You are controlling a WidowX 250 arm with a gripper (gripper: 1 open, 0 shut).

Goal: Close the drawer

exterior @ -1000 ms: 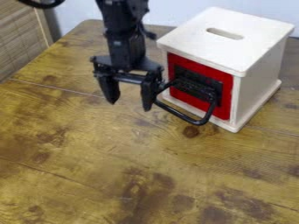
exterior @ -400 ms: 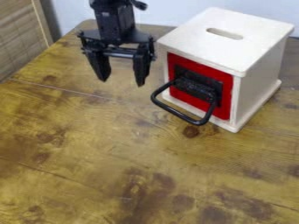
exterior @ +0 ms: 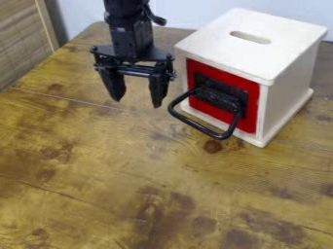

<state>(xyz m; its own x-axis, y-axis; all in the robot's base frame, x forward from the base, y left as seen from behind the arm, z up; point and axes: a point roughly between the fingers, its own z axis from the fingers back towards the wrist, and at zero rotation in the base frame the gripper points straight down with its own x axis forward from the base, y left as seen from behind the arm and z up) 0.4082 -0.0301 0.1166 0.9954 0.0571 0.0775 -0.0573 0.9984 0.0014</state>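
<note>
The drawer [exterior: 219, 93] shows a red front with a black panel, set in a pale wooden cube box [exterior: 260, 58] at the right back of the table. Its large black loop handle [exterior: 204, 123] hangs forward and down to the table. The front looks about flush with the box. My black gripper [exterior: 135, 92] hangs open to the left of the drawer, fingers pointing down just above the table, nothing between them. A small gap separates its right finger [exterior: 159, 89] from the handle.
The worn wooden table [exterior: 117, 185] stretches toward the front and left. The box has a slot in its cream top [exterior: 250, 38]. A wooden slatted surface [exterior: 19, 39] stands at the far left edge.
The gripper first rose and moved back-left away from the handle, then came slightly down and right again. It stayed open. The drawer and handle have not visibly moved.
</note>
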